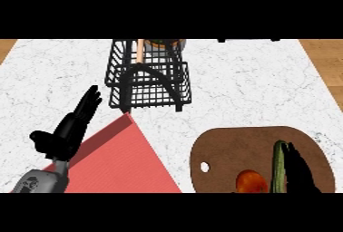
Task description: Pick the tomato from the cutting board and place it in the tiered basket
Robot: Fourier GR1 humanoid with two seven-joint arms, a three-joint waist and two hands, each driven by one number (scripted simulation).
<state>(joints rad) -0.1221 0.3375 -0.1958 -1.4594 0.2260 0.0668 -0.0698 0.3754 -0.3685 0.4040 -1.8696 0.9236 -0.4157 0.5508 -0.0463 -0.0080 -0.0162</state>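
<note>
Two black hands show at the near edge. The right hand (299, 170), fingers straight and holding nothing, hovers over the brown cutting board (227, 149), just right of the tomato (250, 181) and partly covering a green cucumber (278, 165). The left hand (67, 131) rests with fingers straight above a red mat (124, 158). Farther back stands the black wire tiered basket (150, 74) on the white marble counter (254, 86).

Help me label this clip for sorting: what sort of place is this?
Most likely a kitchen counter: a marbled white countertop holding a wooden cutting board with a tomato, and a black wire tiered basket.
</note>
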